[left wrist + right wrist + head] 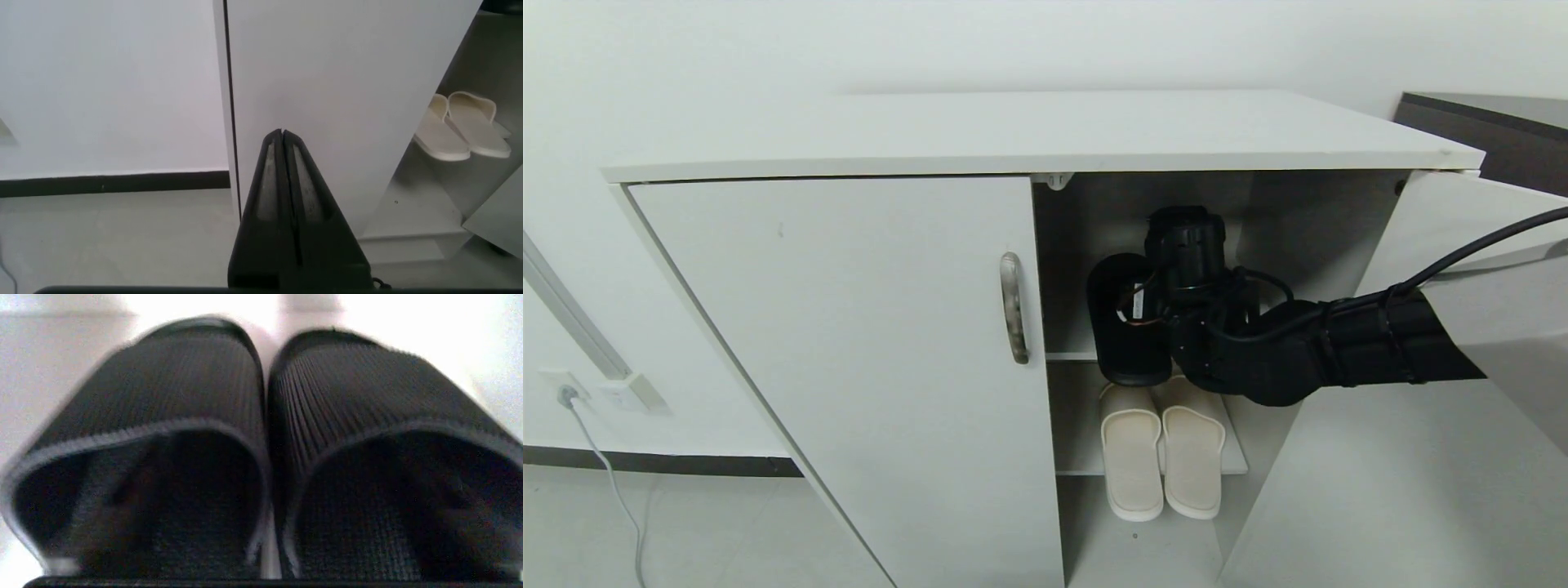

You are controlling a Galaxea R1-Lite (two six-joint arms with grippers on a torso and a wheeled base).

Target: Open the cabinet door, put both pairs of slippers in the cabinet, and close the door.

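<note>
The white cabinet (pixel 1045 131) has its left door (pixel 849 343) closed and its right door (pixel 1421 408) swung open. A pair of white slippers (pixel 1160 457) lies side by side on the lower shelf, also in the left wrist view (pixel 462 126). My right gripper (pixel 1168 314) is inside the opening at the upper shelf (pixel 1070 356), open at the black slippers (pixel 1125 327), whose end hangs past the shelf's front edge. In the right wrist view both black slippers (pixel 261 457) sit side by side with their openings toward the camera. My left gripper (pixel 282 139) is shut and empty, low in front of the closed door.
A metal handle (pixel 1013 308) sits on the closed door's right edge. A wall socket with a cable (pixel 568 396) is low on the left wall. A dark piece of furniture (pixel 1486 131) stands behind the cabinet on the right.
</note>
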